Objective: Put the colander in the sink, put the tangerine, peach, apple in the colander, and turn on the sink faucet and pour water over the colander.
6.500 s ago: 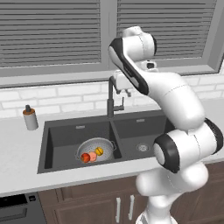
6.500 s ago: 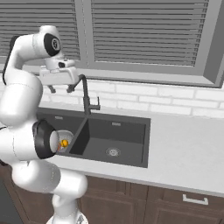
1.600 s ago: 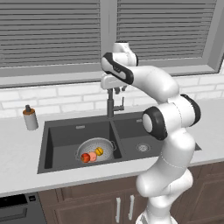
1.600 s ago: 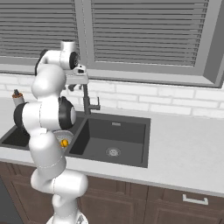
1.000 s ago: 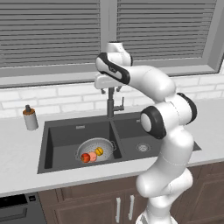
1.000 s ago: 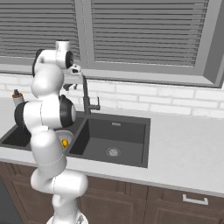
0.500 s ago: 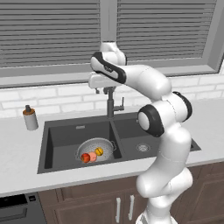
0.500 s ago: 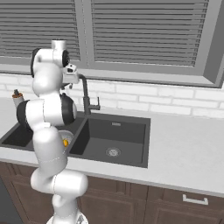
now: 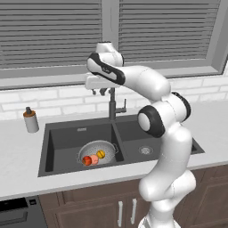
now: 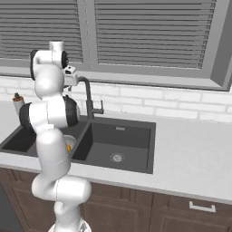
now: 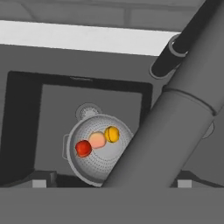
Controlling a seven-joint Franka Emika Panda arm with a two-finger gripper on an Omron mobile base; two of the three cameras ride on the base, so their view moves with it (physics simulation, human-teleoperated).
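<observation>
Step in hand: the faucet step. The colander already sits in the sink with all three fruits inside, so what is left, as I judge it, is turning on the water and getting it over the colander.
Tool: the tool hangs high over the sink, right at the top of the faucet. Its fingers stand spread wide and hold nothing. In the hand view the faucet's dark spout crosses the picture close in front of the camera.
Next move: I judge it calls for reaching the small side lever on the faucet's stem and pushing it open. No water runs yet. The spout may also need swinging so that its outlet stands over the left basin; from these pictures I cannot tell exactly where the outlet points.
Colander: upright on the floor of the left basin, toward its front right corner, near the divider between the basins.
In the colander: the apple, the peach and the tangerine lie in a row, the peach in the middle and touching both neighbours.
Right basin: holds nothing but its round steel drain.
Desk: a small soap bottle stands on the desk, left of the sink, well apart from the work.
Risk: the lever is small and close to the stem, so spread fingers could slip past it.
</observation>
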